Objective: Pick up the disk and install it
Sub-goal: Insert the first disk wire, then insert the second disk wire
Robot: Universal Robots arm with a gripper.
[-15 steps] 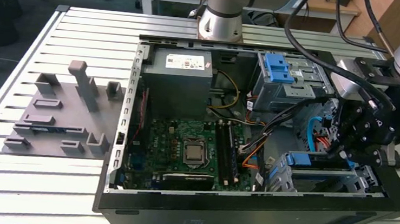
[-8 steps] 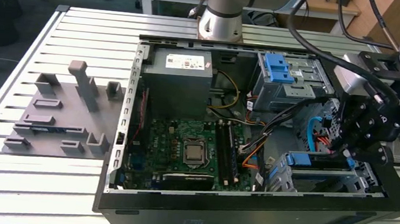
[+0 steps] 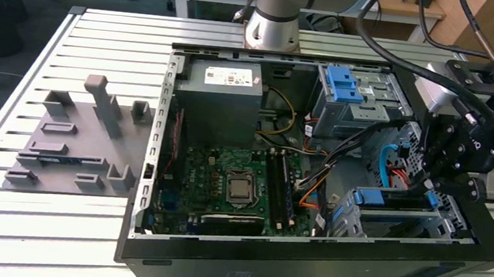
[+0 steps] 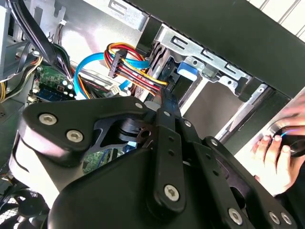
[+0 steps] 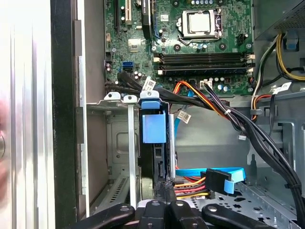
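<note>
Your gripper [image 5: 164, 206] sat pinched shut right at the edge of the disk [image 5: 159, 164], which stood on edge in the drive cage [image 5: 129, 143], mostly hidden behind its blue rail. Beyond that, cables [image 5: 209, 102] crossed over the motherboard [image 5: 190, 43]. In the second wrist view a blurry hand [image 4: 276, 155] showed, cut off.

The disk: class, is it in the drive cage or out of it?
In. The disk stands on edge in a slot of the drive cage, its blue rail at the cage's open end, the gripper at its edge.
</note>
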